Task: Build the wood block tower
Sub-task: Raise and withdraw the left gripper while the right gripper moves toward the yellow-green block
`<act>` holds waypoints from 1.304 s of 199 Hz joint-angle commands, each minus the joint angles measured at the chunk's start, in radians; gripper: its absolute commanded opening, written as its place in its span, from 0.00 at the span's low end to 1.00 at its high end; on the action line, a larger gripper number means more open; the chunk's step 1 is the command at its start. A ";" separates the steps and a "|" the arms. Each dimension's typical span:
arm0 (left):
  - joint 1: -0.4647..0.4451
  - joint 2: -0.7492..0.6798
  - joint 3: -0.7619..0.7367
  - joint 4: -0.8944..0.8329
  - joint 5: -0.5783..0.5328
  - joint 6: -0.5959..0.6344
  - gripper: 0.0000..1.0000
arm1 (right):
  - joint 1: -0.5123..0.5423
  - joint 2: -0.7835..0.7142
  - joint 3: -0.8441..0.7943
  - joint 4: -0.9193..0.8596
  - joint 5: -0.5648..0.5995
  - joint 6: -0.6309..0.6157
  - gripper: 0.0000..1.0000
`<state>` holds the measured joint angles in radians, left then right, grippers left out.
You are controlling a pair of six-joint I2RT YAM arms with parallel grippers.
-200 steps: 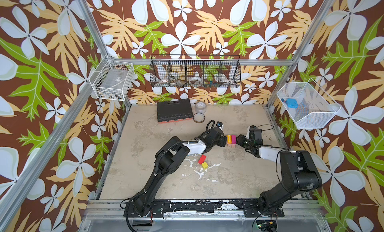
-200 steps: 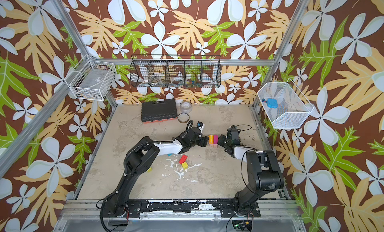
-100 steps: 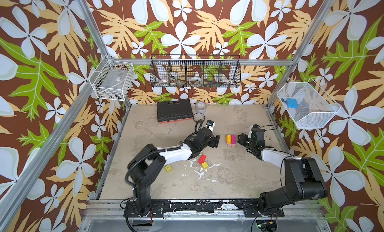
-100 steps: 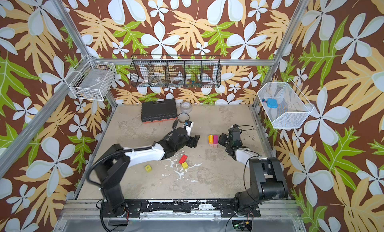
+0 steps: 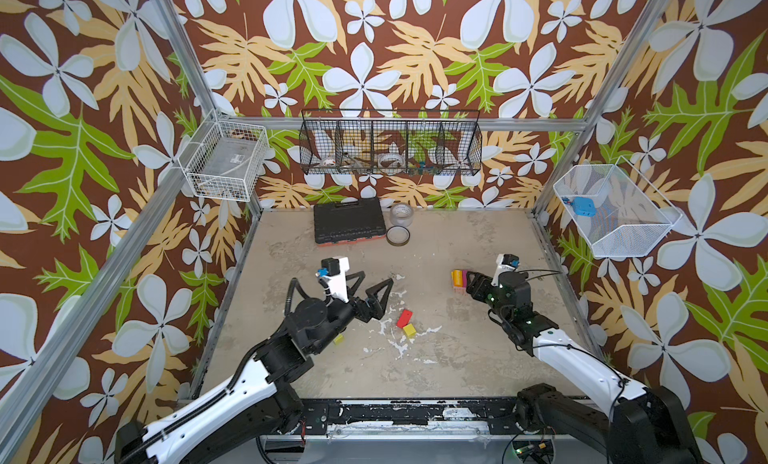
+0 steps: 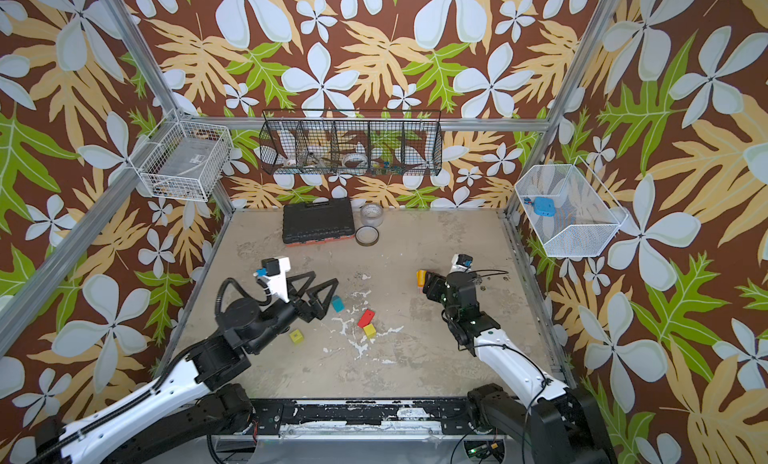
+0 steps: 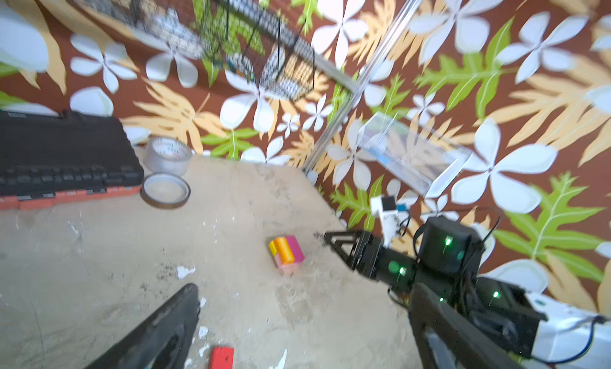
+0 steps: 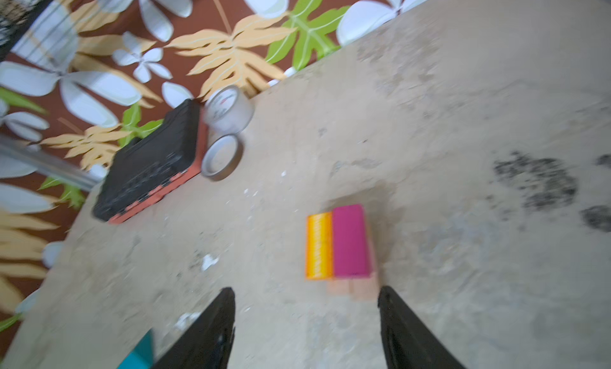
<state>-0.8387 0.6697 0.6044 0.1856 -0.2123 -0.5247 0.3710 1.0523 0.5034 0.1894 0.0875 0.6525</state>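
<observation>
1. The left jaws are spread wide and hang high over the table (image 5: 457,370), with nothing between them.
2. A teal block (image 6: 337,303) sits just beside the outer face of one left finger.
3. A red block (image 5: 404,317) and a yellow block (image 5: 409,330) lie side by side, near the left jaws on that same side.
4. A yellow-green cube (image 6: 296,336) rests behind the left jaws, down by the wrist.
5. The right jaws are parted partway and grip nothing.
6. The wood block tower (image 8: 340,243) stands just ahead of the right jaws' tips, in line with the gap but not inside it. It has a pink base with yellow, orange and magenta on top.
7. Neither right fingertip grazes the pink base.
8. The tower is well apart from the left jaws, out ahead of them.
9. A black tool case (image 5: 347,222) and two tape rolls (image 5: 398,235) sit far beyond both jaws, by the back wall.
</observation>
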 commanded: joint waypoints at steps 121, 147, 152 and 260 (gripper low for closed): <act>0.010 -0.097 -0.452 0.409 -0.123 0.037 1.00 | 0.669 0.175 0.128 -0.322 0.239 -0.039 0.85; 0.012 -0.118 -0.474 0.386 -0.251 0.030 1.00 | 0.669 0.220 0.133 -0.334 0.167 -0.067 0.84; 0.013 -0.125 -0.478 0.382 -0.267 0.024 1.00 | 0.668 0.227 0.135 -0.337 0.163 -0.073 0.85; 0.024 -0.202 -0.513 0.392 -0.262 0.005 1.00 | 0.660 0.518 0.288 -0.358 0.158 -0.070 0.76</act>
<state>-0.8165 0.4667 0.0837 0.5613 -0.4664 -0.5098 1.0359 1.5154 0.7643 -0.1677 0.2424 0.5465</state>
